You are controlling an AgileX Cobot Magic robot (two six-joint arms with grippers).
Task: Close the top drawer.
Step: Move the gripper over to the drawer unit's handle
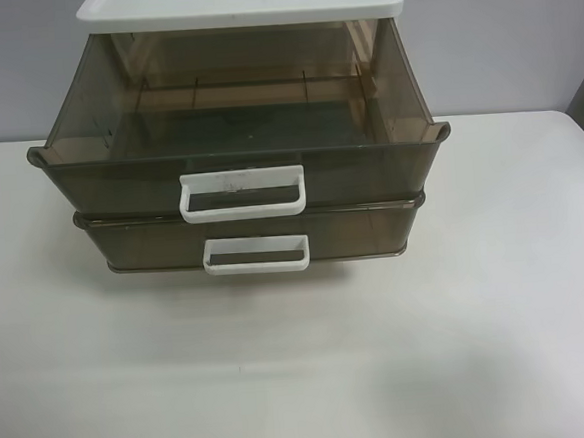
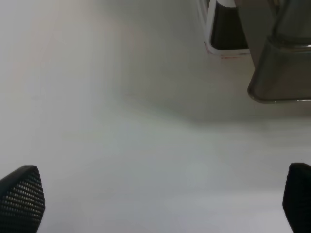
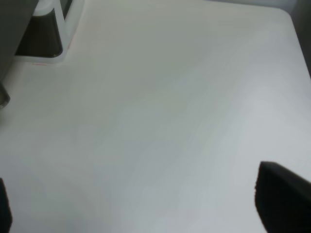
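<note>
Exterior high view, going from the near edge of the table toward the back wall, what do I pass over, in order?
Bare white table → lower drawer's handle → top drawer's handle → top drawer, pulled out with its inside showing → white lid.

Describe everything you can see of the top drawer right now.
The top drawer is a wide tub of smoky-brown translucent plastic with a flared rim. Its white loop handle, faintly scuffed grey, sits centred on the front. The drawer is pulled well out from under the white lid and sits level, its front roughly in line with the front of the lower drawer. Nothing shows inside it, and nothing from outside touches it.
</note>
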